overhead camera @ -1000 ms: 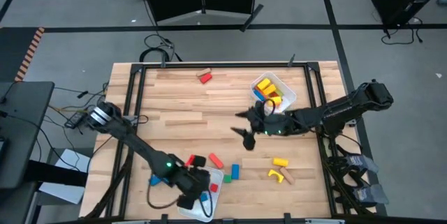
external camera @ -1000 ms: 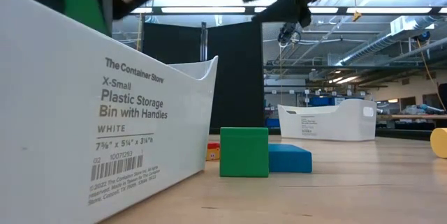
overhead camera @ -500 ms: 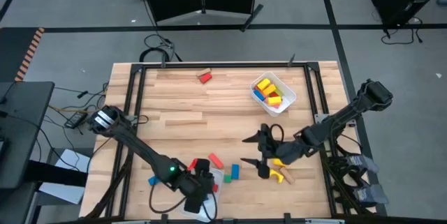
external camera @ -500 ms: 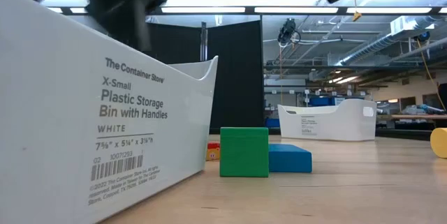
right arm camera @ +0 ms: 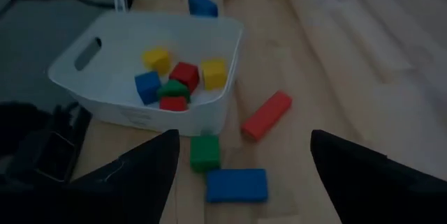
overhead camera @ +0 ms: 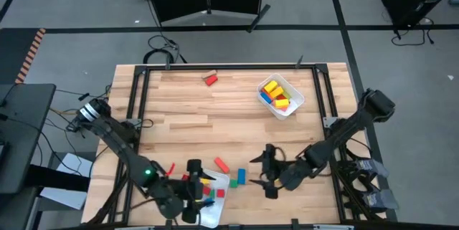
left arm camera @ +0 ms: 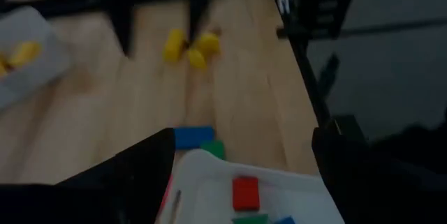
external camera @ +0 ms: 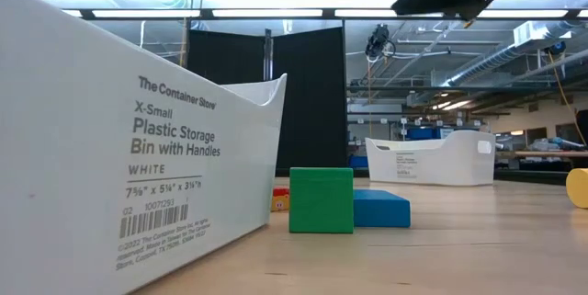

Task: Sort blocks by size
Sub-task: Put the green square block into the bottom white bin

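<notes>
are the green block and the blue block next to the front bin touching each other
Apart. The right wrist view shows bare table between the green block and the blue block.

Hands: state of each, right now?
Left hand: open, empty, over the near white bin.
Right hand: open, empty, above the green block and blue block.

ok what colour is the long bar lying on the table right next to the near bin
Red. The long bar shows best in the right wrist view, beside the white bin.

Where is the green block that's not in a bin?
In the low view, the green block stands on the table, between the near white bin and the blue block touching it.
</notes>
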{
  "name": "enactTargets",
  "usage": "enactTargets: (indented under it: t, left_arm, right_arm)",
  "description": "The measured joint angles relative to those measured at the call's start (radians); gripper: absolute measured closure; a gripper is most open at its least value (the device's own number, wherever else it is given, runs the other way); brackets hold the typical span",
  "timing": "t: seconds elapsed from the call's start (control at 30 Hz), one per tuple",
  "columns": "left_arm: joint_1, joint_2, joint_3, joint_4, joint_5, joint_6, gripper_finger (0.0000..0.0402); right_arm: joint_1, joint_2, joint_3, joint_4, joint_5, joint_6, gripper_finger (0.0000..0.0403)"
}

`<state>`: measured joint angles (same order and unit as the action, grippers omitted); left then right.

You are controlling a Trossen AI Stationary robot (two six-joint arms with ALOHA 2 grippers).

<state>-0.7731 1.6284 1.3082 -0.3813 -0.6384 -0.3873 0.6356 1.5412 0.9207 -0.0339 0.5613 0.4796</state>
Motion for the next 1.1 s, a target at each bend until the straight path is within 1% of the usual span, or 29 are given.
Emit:
enactTargets:
  t: [0.1, 0.2, 0.3, 0.43, 0.6, 0.73, 0.9, 1.1]
  left_arm:
    - [-0.02, -0.045, -0.05, 0.064, -0.049, 0.018, 0.0064]
    - [-0.028, -0.101, -0.133, 0.167, -0.07, 0.035, 0.0067]
    - [-0.028, -0.162, -0.238, 0.275, -0.073, 0.043, 0.0067]
    - [-0.027, -0.241, -0.38, 0.451, -0.088, 0.073, 0.0067]
    - [-0.029, -0.34, -0.545, 0.72, -0.094, 0.16, 0.0067]
    - [-0.032, -0.413, -0.654, 0.892, -0.097, 0.226, 0.0067]
    - [-0.034, -0.473, -0.722, 0.942, -0.096, 0.252, 0.0067]
    - [-0.034, -0.497, -0.725, 0.95, -0.097, 0.308, 0.0067]
  right_arm:
    - [-0.001, 0.091, 0.052, 0.001, -0.016, 0.0, 0.0069]
    - [-0.001, 0.182, 0.125, 0.004, -0.056, -0.009, 0.0068]
    - [-0.001, 0.27, 0.198, -0.007, -0.086, -0.022, 0.0068]
    - [-0.009, 0.364, 0.277, -0.03, -0.099, -0.025, 0.0068]
    - [-0.038, 0.453, 0.311, -0.046, -0.123, 0.009, 0.0068]
    - [-0.062, 0.485, 0.312, -0.047, -0.137, 0.034, 0.007]
    - [-0.081, 0.488, 0.312, -0.079, -0.146, 0.044, 0.007]
    - [-0.09, 0.507, 0.314, -0.073, -0.199, 0.042, 0.0082]
